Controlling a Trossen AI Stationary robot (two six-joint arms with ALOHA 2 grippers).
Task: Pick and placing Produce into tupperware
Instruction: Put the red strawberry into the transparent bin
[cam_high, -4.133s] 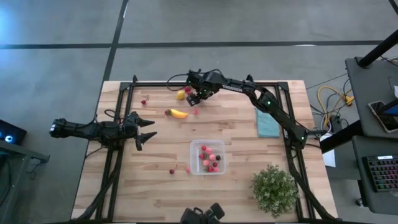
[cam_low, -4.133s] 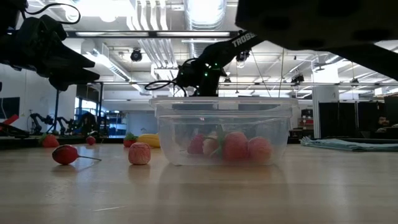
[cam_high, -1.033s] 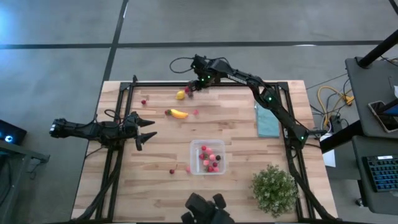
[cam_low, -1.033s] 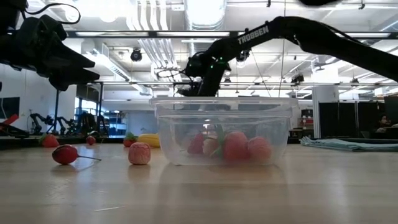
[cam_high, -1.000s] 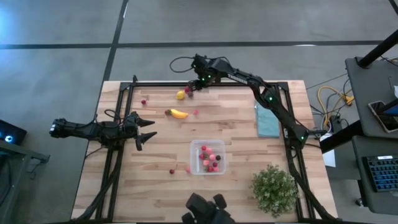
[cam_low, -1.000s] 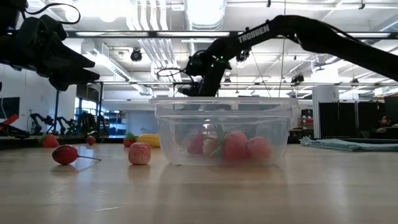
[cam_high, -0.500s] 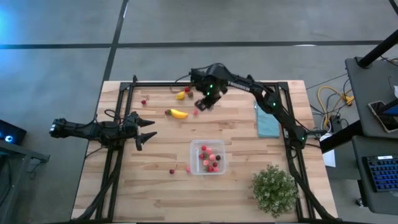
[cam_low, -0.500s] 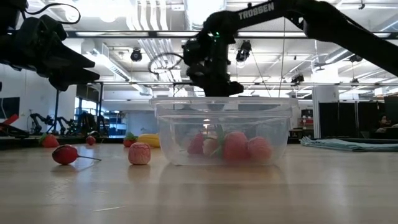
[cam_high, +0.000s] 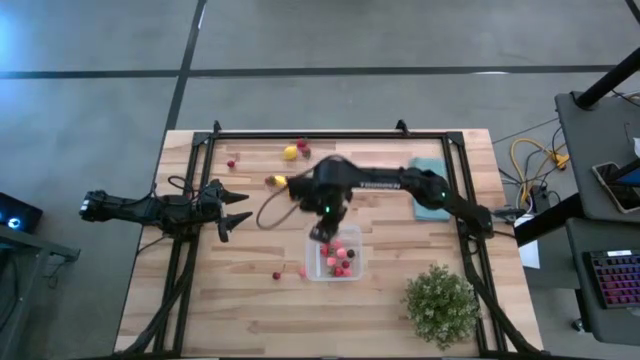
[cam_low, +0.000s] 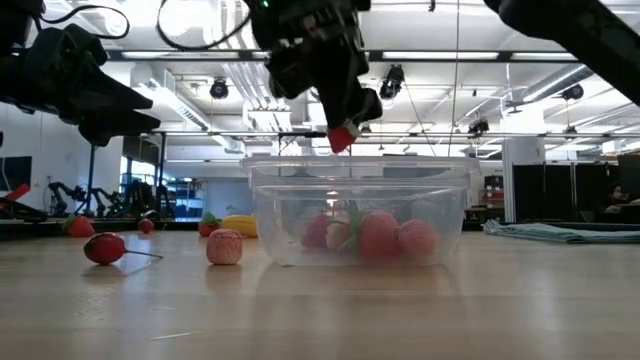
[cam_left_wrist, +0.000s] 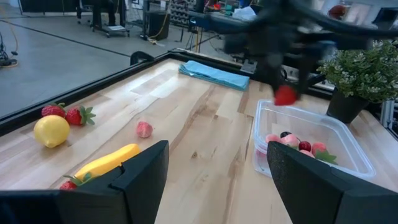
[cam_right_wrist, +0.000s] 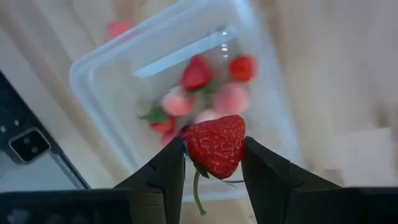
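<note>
Right end effector (cam_right_wrist: 212, 163) hangs above the tupperware (cam_high: 355, 272), and we find it clamped on a strawberry (cam_right_wrist: 215, 145), one finger on each side of the fruit. In the low view the strawberry (cam_low: 342, 138) sits just over the tupperware rim (cam_low: 360, 164), clear of it. We note several red and pink pieces already lying in the tupperware (cam_right_wrist: 93, 81). Left end effector (cam_high: 236, 208) waits at the left side of the surface (cam_high: 250, 310), its fingers spread and holding nothing. We record loose produce on the surface: a banana (cam_left_wrist: 107, 163), a lemon (cam_left_wrist: 51, 130), two strawberries beside it (cam_left_wrist: 65, 114), and a pink berry (cam_left_wrist: 144, 129).
</note>
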